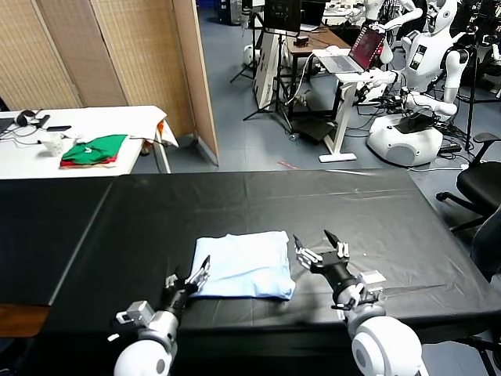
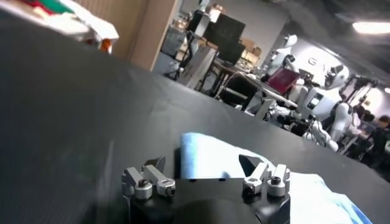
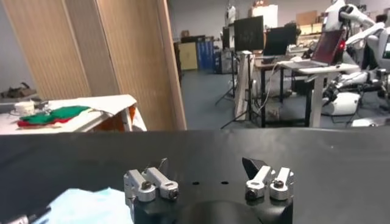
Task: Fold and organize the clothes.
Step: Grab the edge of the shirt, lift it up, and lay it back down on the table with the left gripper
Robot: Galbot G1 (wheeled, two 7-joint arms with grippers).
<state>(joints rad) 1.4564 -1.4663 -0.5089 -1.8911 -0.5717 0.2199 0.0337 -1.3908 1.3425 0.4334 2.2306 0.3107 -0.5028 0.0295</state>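
Head view: pale blue T-shirt (image 1: 245,265) lying folded into rough rectangle on black worktop (image 1: 156,219), near front edge. Left pincer (image 1: 190,279) hovering at shirt's near-left corner, fingers spread wide, gripping nothing. Right pincer (image 1: 321,249) sitting just beside shirt's right edge, also spread wide and holding nothing. Green-and-red folded garments (image 1: 95,150) resting on white table (image 1: 117,117) well behind, at left.

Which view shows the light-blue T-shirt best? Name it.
The head view: the whole folded T-shirt lies on the black table. The left wrist view shows part of it; the right wrist view only a corner.
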